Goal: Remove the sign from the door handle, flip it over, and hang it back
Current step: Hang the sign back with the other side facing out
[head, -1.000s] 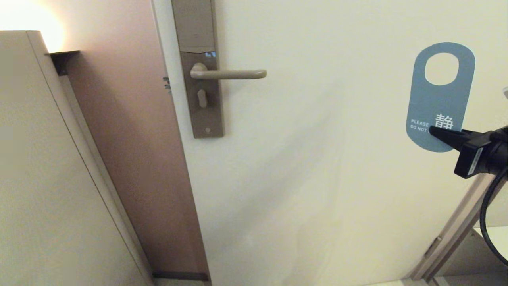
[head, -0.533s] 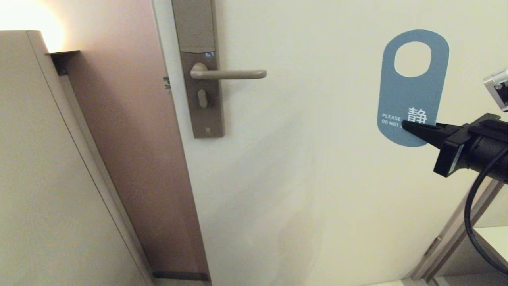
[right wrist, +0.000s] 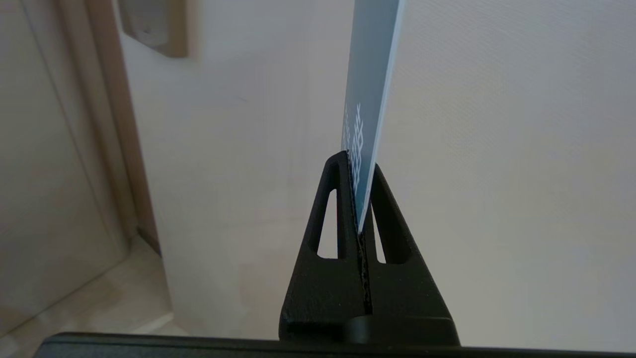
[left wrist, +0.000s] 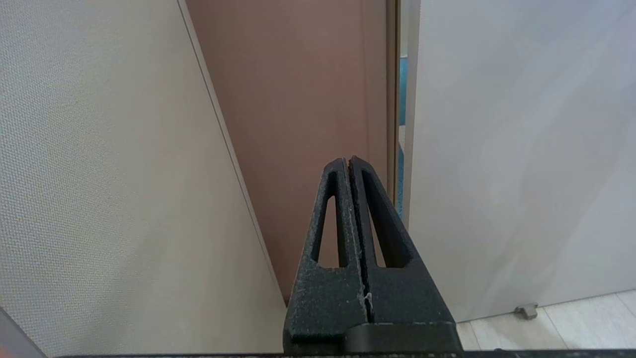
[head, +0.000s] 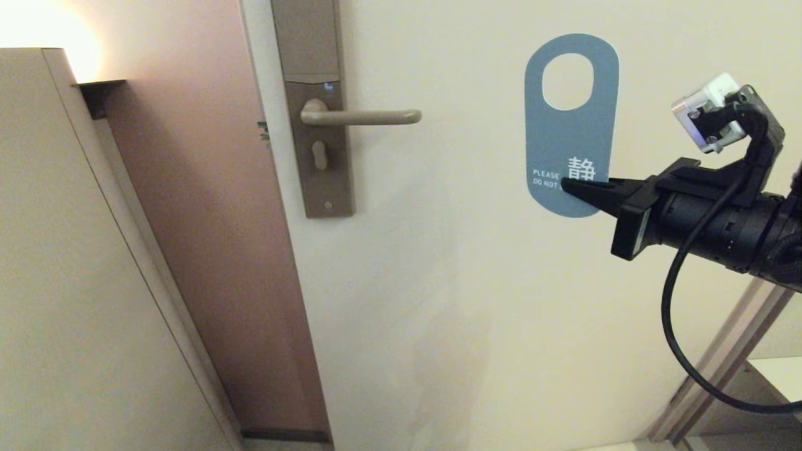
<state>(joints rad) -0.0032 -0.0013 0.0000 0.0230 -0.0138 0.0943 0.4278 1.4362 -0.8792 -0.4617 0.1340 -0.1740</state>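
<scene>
Against door (head: 476, 263): sign (head: 567, 134) upright in right claw (head: 567, 186)

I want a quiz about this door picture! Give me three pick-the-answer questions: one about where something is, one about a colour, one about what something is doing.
1. Where is the sign?
A. hanging on the door handle
B. held up to the right of the door handle
C. lying on the floor

2. Which colour faces the head camera?
A. blue
B. red
C. green

3. What is the right end effector doing?
A. open, holding nothing
B. gripping the handle
C. shut on the sign's lower end

Answers:
1 B: the handle is bare and the sign stands apart from it.
2 A: blue face with white lettering.
3 C: the right wrist view shows the sign pinched between the fingers.
</scene>
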